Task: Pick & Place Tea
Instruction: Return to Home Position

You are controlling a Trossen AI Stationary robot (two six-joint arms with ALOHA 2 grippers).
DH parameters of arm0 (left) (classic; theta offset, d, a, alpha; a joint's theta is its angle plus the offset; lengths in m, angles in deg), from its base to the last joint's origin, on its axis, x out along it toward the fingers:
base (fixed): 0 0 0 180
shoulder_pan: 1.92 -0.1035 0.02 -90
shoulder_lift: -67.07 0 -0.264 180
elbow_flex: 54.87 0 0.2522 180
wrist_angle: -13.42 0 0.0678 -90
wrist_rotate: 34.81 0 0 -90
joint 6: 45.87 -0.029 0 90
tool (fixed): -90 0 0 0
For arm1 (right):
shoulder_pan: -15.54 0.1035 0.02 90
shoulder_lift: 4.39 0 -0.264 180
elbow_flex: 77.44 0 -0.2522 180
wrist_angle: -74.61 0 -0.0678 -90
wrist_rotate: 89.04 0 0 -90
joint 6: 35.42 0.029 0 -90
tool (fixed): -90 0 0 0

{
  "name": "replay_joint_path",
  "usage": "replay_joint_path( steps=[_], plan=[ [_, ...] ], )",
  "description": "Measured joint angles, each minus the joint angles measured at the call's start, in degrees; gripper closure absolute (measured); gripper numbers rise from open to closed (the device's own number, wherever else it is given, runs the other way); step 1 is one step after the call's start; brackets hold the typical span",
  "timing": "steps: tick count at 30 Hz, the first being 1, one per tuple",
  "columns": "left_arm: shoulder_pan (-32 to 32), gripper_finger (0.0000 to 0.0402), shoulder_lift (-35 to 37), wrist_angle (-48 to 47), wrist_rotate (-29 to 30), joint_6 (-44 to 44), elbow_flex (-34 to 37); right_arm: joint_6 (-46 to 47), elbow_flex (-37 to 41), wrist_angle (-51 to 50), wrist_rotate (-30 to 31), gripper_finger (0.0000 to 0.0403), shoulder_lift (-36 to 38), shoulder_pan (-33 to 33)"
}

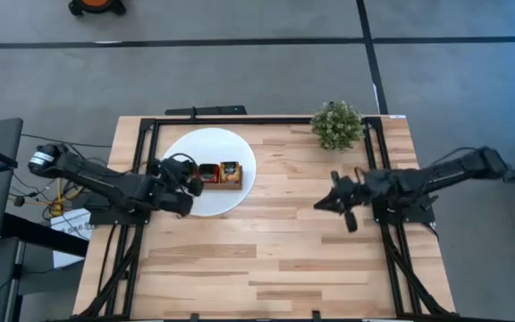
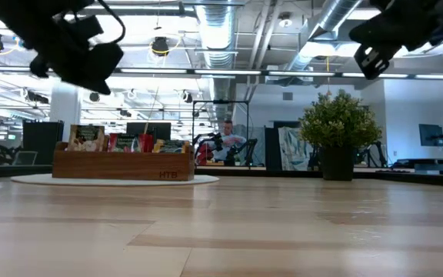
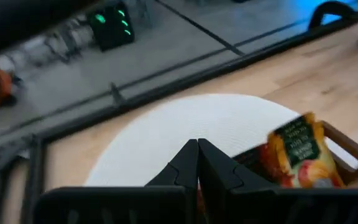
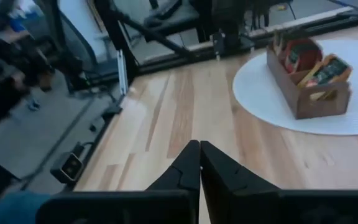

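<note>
orange-yellow & red tea sachets (image 4: pixel 329 70) stand in wood tray (image 4: pixel 316 103); left claw (image 3: pixel 197 147), right claw (image 4: pixel 199 148) closed, empty.

Grey floor (image 1: pixel 240 80) with black tape lines (image 1: pixel 150 42), exposed ceiling ducts (image 2: pixel 214 15), hanging lamps (image 2: pixel 160 46)

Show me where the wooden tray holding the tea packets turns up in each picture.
High view: wooden tray left of centre, on the white disc.
Low view: at left, seen side-on.
Left wrist view: close to the camera, partly cut off.
Right wrist view: farther off, across the tabletop.
Shared landmark: the white disc beneath it.
</note>
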Motion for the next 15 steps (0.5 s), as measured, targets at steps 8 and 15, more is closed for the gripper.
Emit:
replay_joint_path(
  steps=[8,15],
  plan=[
    [-4.53,0.0401,9.52,69.02,-26.38,-41.77,23.46,-0.48,4.22,-1.61,-16.62,0.0402,8.32,-15.8],
    [-8.59,0.0401,10.65,90.98,-29.19,-55.05,31.39,-0.43,10.78,5.58,-17.78,0.0402,15.28,-18.96]
  ],
)
